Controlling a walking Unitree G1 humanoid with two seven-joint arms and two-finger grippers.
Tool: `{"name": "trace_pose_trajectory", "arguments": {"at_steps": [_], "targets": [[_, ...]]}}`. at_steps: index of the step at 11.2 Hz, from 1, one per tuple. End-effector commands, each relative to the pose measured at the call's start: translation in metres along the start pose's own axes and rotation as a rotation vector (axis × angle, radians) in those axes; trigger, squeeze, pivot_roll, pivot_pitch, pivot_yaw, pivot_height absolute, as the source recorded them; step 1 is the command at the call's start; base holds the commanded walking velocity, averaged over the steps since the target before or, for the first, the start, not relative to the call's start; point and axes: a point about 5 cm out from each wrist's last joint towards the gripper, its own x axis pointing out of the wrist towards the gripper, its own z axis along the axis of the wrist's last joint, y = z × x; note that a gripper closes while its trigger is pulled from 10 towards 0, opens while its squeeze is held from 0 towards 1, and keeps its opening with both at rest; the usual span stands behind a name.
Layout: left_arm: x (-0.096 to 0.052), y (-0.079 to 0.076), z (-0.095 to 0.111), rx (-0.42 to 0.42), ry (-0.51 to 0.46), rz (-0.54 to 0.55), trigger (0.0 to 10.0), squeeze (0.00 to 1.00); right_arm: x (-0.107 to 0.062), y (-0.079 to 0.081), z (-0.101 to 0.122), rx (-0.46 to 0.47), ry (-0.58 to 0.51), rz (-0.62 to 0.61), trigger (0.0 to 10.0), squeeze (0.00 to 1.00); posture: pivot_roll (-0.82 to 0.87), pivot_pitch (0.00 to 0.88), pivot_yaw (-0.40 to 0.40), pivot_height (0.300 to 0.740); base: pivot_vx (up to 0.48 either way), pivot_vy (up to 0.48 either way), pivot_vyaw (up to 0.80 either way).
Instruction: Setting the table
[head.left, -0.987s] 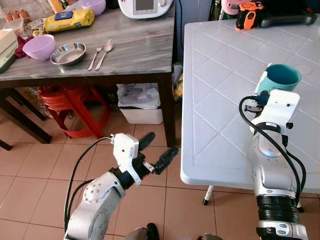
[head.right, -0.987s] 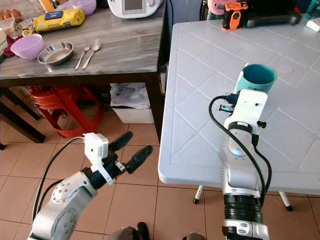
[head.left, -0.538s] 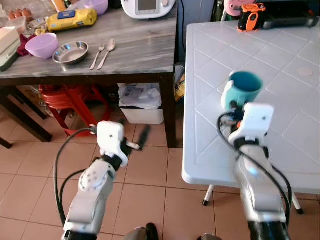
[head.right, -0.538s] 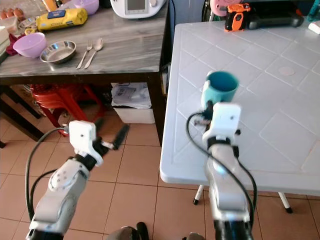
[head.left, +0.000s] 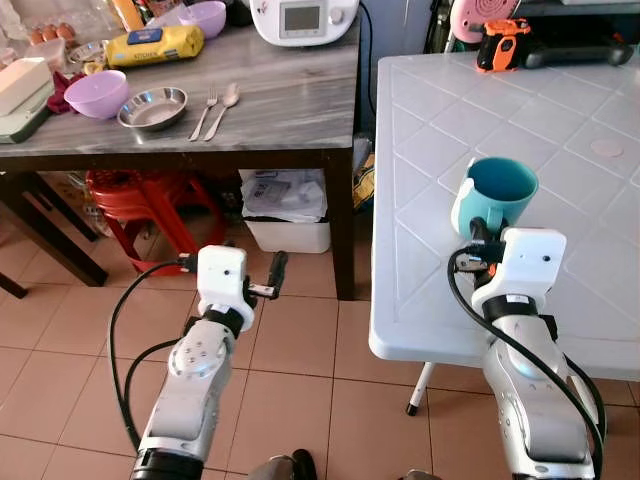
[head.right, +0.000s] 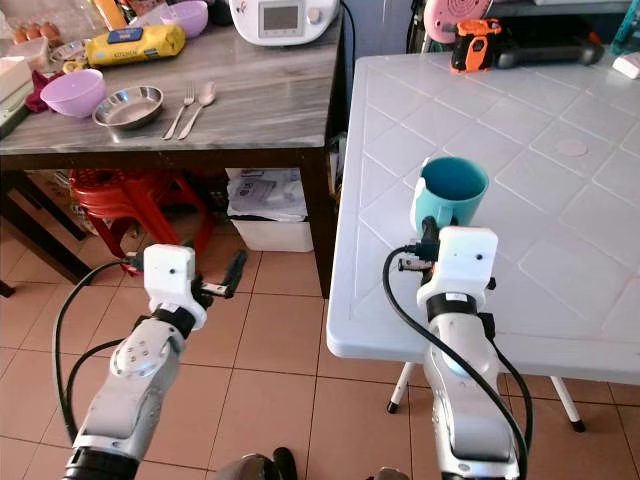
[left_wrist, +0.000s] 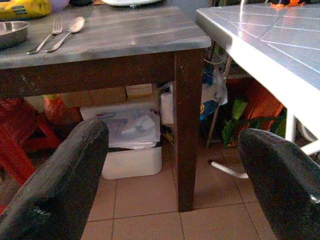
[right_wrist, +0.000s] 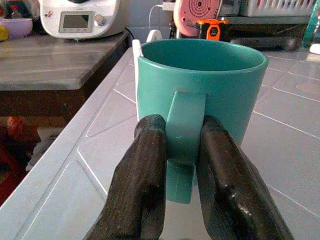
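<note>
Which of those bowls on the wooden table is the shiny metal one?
The steel bowl beside the fork; the other two bowls, one on its left and one farther back, are purple plastic.

The right claw (right_wrist: 181, 150) grips the mug (right_wrist: 200, 95) handle's middle.

Teal mug (right_wrist: 200, 95) upright, empty (handle pinched by fingers (right_wrist: 142, 170)), over white table (head.left: 560, 110).

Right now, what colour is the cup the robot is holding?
Teal, inside and out. The cup shows best in the right wrist view, its handle pinched by the right gripper.
</note>
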Motion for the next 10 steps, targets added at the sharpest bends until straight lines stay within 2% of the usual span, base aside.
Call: {"name": "trace_pose_trajectory", "arguments": {"at_steps": [1,3,10], "targets": [[-0.0014,0.0021,-0.0019,0.011,0.005,0.003,10.0,0.0,-0.0022,0.0012,0.006,0.011,-0.022,0.002,10.0,0.0,-0.1,0.101,0.12,0.74,0.0,0.251,0.0],[-0.0029,0.0013,-0.0029,0.012,0.002,-0.012,10.0,0.0,-0.003,0.0049,0.0054,0.015,-0.017,0.01,10.0,0.0,-0.1,0.104,0.121,0.74,0.0,0.298,0.0],[-0.0029,-0.0022,-0.0039,0.023,0.004,-0.042,10.0,0.0,-0.0019,0.0057,0.0063,0.017,-0.021,0.007,10.0,0.0,-0.1,0.112,0.129,0.74,0.0,0.423,0.0]]}}
